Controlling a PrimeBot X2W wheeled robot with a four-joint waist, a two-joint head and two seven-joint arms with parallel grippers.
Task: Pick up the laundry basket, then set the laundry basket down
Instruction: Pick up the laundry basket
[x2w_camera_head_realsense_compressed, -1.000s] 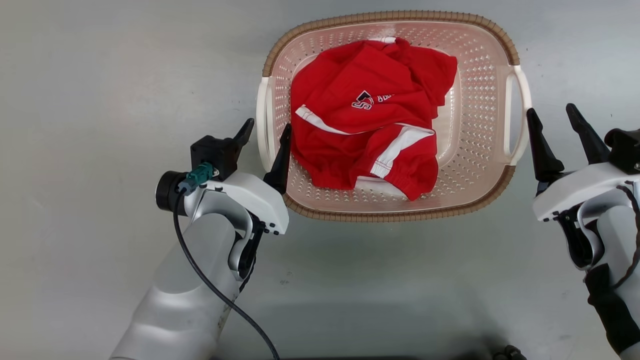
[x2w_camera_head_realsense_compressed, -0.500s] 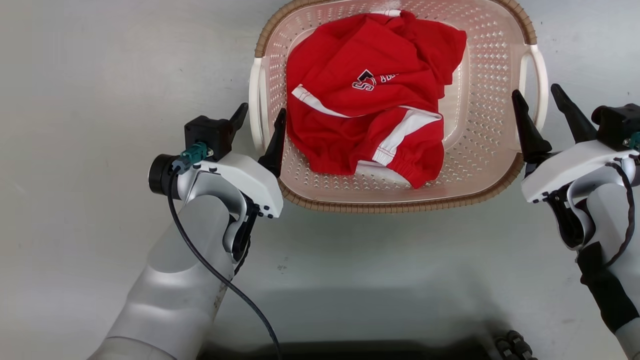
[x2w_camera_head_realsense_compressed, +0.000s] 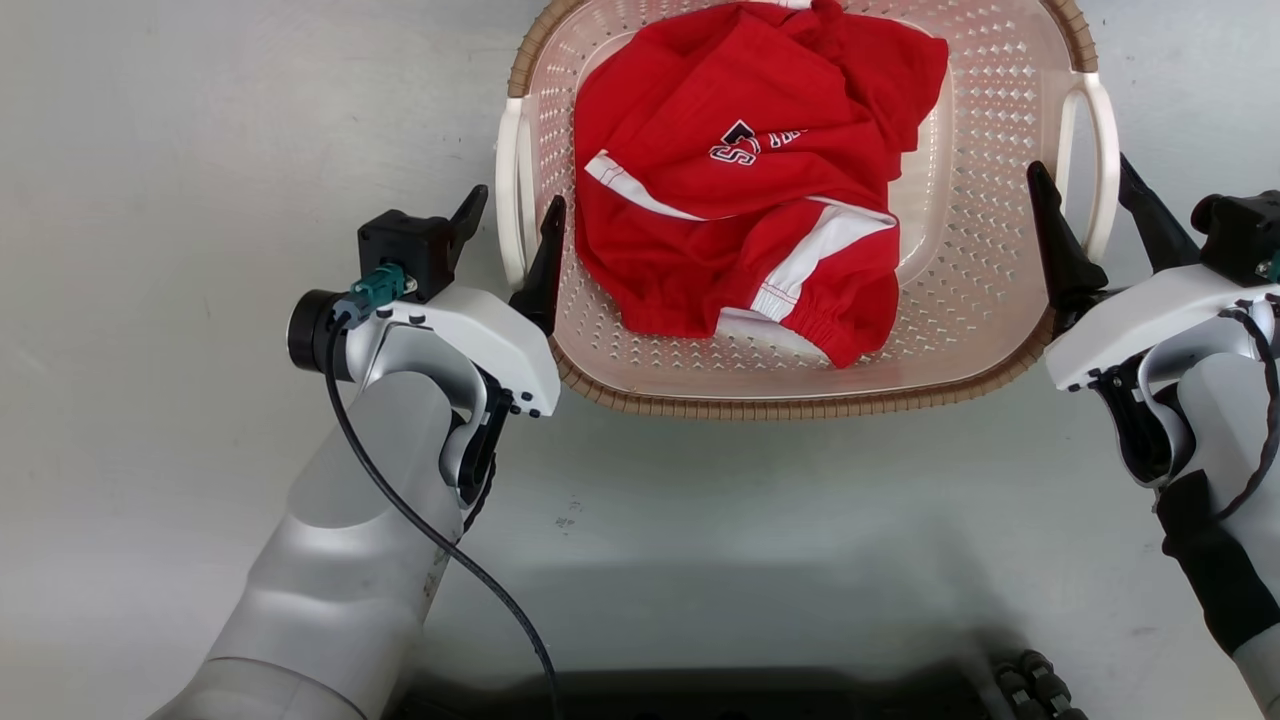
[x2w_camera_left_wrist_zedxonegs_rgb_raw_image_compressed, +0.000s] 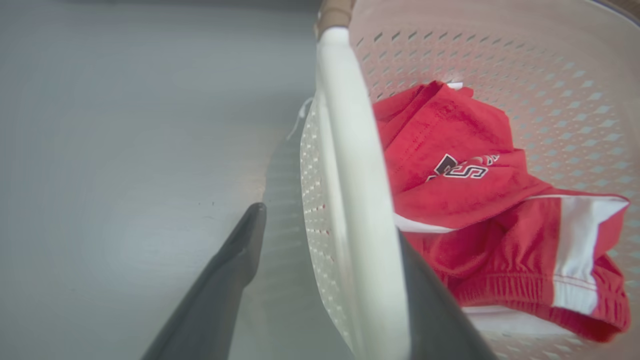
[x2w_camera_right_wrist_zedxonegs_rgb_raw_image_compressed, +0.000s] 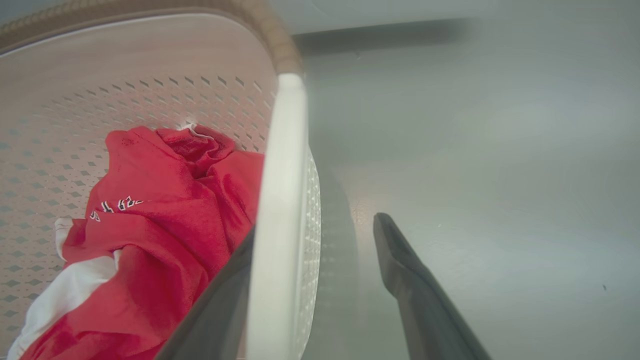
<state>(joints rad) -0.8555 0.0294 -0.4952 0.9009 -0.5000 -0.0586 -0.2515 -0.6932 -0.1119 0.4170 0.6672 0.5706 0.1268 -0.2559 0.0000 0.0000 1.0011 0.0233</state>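
Moved in on the right side! Carried the right gripper (x2w_camera_head_realsense_compressed: 1080, 170) from just outside the laundry basket (x2w_camera_head_realsense_compressed: 800, 408) to astride its white right handle (x2w_camera_head_realsense_compressed: 1108, 150): one dark finger now inside the basket wall, the other outside it. Confirmed from the right wrist, with the handle standing between the two fingers. Dropped the head view lower and closer as well, so the basket reads bigger in frame, loses its far rim off the top edge, and shares the shot with more of a dark strip (x2w_camera_head_realsense_compressed: 750, 705) creeping up along the bottom.
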